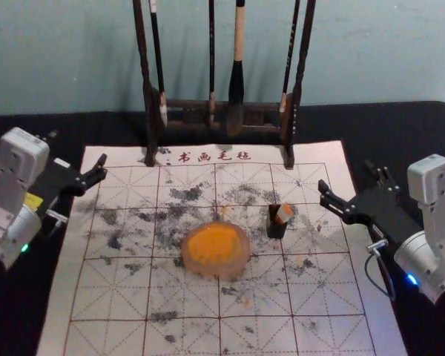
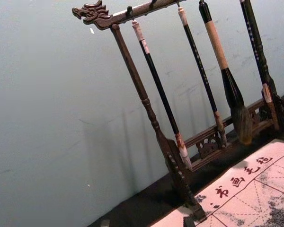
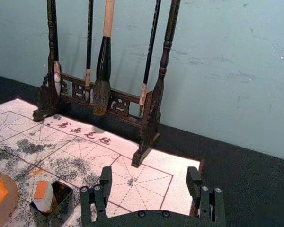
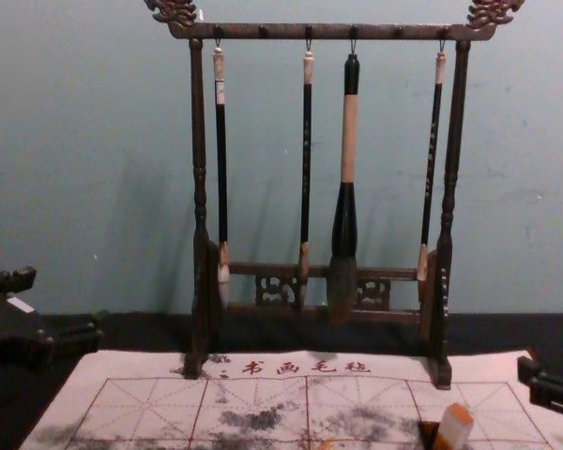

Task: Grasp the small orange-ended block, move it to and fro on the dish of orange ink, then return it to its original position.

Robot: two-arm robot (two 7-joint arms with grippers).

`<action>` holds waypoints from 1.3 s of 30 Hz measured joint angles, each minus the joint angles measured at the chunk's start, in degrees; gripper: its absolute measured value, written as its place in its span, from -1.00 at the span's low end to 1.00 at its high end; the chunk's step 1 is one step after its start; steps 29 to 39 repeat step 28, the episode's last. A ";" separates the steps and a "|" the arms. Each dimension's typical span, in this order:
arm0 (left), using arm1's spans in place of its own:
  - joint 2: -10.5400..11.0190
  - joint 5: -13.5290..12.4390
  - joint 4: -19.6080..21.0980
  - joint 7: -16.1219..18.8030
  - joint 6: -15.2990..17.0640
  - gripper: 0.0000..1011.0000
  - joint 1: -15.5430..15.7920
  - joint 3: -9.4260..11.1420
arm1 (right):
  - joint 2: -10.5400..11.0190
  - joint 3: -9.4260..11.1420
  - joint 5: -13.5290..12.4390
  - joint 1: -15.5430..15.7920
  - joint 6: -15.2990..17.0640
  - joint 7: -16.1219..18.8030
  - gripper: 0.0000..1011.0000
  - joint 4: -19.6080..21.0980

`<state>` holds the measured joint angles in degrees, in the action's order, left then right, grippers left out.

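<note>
In the head view my right gripper (image 1: 345, 175) stands open to the right of the small block (image 1: 284, 214), with a space between them. My left gripper (image 1: 78, 148) is at the mat's left edge, also open. The pale block leans, orange end up, in a small dark holder (image 1: 276, 228), right of the round dish (image 1: 242, 258) of orange ink. In the right wrist view, nothing is between the fingers of the right gripper (image 3: 150, 176); the block (image 3: 44, 197) rests tilted in its holder (image 3: 66, 208). The chest view shows the block (image 4: 454, 427) too. The holder hides its lower part.
A dark wooden rack (image 4: 199, 187) with several hanging brushes stands at the mat's far edge, before the wall. The white gridded mat (image 1: 111, 297), spotted with black ink, lies on a black-covered table (image 1: 386, 141).
</note>
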<state>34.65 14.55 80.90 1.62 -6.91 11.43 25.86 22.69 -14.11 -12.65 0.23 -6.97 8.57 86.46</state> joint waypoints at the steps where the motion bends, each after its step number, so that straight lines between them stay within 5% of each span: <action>1: 0.00 0.00 0.00 0.00 0.00 0.98 0.00 0.00 | 0.03 -0.02 0.00 0.00 -0.01 0.00 0.98 0.02; 39: 0.00 0.00 0.00 0.00 0.00 0.98 0.00 0.00 | 0.22 -0.14 -0.04 0.00 -0.24 0.08 0.98 0.24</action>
